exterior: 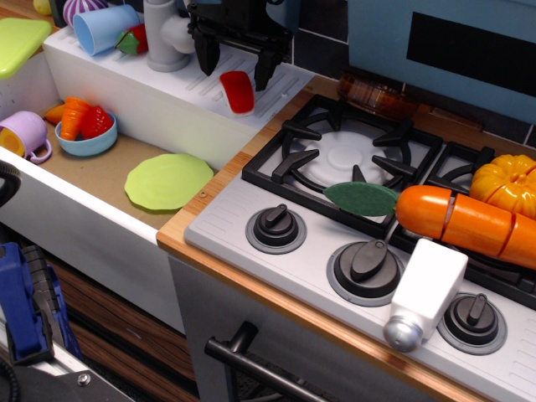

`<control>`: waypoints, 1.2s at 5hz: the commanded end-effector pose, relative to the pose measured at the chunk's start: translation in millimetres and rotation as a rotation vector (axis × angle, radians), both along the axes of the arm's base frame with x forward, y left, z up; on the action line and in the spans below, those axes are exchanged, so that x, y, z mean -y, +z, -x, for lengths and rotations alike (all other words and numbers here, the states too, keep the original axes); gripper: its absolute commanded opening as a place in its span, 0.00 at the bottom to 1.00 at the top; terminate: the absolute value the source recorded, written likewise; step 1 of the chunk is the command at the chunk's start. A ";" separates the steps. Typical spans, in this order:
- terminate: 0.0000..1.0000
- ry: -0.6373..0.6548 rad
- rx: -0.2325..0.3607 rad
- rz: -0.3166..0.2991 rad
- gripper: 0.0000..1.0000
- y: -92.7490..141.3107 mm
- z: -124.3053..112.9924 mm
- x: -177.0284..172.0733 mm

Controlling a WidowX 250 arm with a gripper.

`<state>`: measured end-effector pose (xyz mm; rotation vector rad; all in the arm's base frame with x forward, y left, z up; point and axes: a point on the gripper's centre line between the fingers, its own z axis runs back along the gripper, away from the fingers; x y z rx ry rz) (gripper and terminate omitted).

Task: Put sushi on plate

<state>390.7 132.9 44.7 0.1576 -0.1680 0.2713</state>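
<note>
open pincer just above sushi, plate apart

The sink floor carries the plate and a blue bowl.

Black gripper, fingers pointing down, jaws spread apart, holding nothing

A toy kitchen (stove burners, knobs, sink basin).
</note>
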 end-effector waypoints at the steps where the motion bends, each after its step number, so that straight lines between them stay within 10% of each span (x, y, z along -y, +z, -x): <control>1: 0.00 0.007 0.095 -0.034 1.00 6.5 -14.5 -14.4; 3: 0.00 0.019 0.123 -0.009 1.00 -17.5 -20.2 -17.0; 4: 0.00 0.027 0.122 -0.021 0.00 -19.1 -16.8 -13.2; 6: 0.00 0.032 0.080 -0.067 0.00 1.7 17.4 -20.3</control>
